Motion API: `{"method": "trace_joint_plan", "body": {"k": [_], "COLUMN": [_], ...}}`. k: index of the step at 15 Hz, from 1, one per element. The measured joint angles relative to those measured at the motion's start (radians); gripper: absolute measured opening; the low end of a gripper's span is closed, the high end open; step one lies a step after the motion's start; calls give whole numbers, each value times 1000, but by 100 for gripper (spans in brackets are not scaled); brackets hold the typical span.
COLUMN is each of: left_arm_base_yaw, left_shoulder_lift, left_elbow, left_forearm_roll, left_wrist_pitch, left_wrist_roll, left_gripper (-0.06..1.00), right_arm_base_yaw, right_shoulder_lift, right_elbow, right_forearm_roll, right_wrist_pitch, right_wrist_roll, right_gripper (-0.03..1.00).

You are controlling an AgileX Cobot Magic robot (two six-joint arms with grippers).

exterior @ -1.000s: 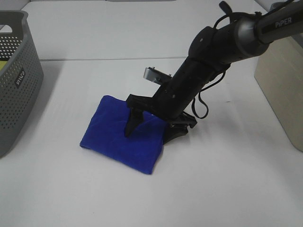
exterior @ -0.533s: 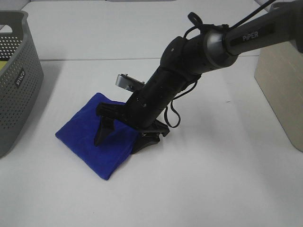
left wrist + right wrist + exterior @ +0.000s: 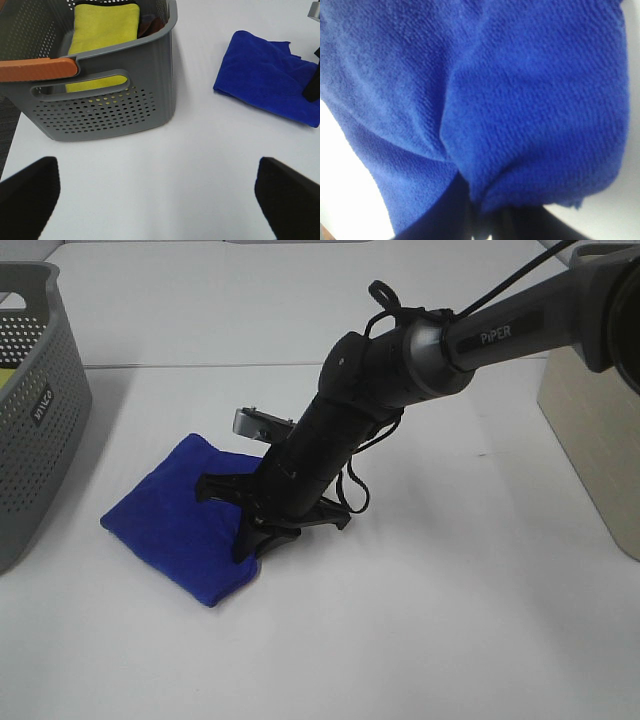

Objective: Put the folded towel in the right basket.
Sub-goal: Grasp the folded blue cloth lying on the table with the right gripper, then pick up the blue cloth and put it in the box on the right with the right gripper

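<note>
Right pincer (image 3: 250, 540) clamped on blue towel (image 3: 160, 522); grey basket (image 3: 125, 112) holds yellow cloth (image 3: 105, 27)

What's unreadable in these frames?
1. Right gripper hold: the right wrist view is mostly blue towel; the exterior view leaves the jaws' closure unclear.
2. Right basket: cut off by the exterior view's edge, inside unseen.
3. Dark item behind the yellow towel, left wrist view: hidden by the grey basket wall.
</note>
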Motion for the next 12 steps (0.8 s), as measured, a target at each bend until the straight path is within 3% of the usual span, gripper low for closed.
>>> {"method": "trace_joint_plan", "body": {"k": [6,9,12], "left_arm_base_yaw": [0,0,0], "left_shoulder_lift": [0,0,0], "left_elbow": [0,0,0], "left_forearm_roll": [0,0,0], "left_wrist_pitch": [0,0,0], "left_wrist_roll": [0,0,0], "left_gripper": [99,99,99], "right_arm_base_yaw": [0,-3,-51], "right_shoulder_lift": [-33,-128,-256], "right_elbow": [-6,-6,-6], "right_forearm_roll": [-74,-148,-157], "right_wrist_pitch": [-6,-6,-2], "right_wrist_roll": [-13,-34,-35], "right_gripper": [7,7,7]}}
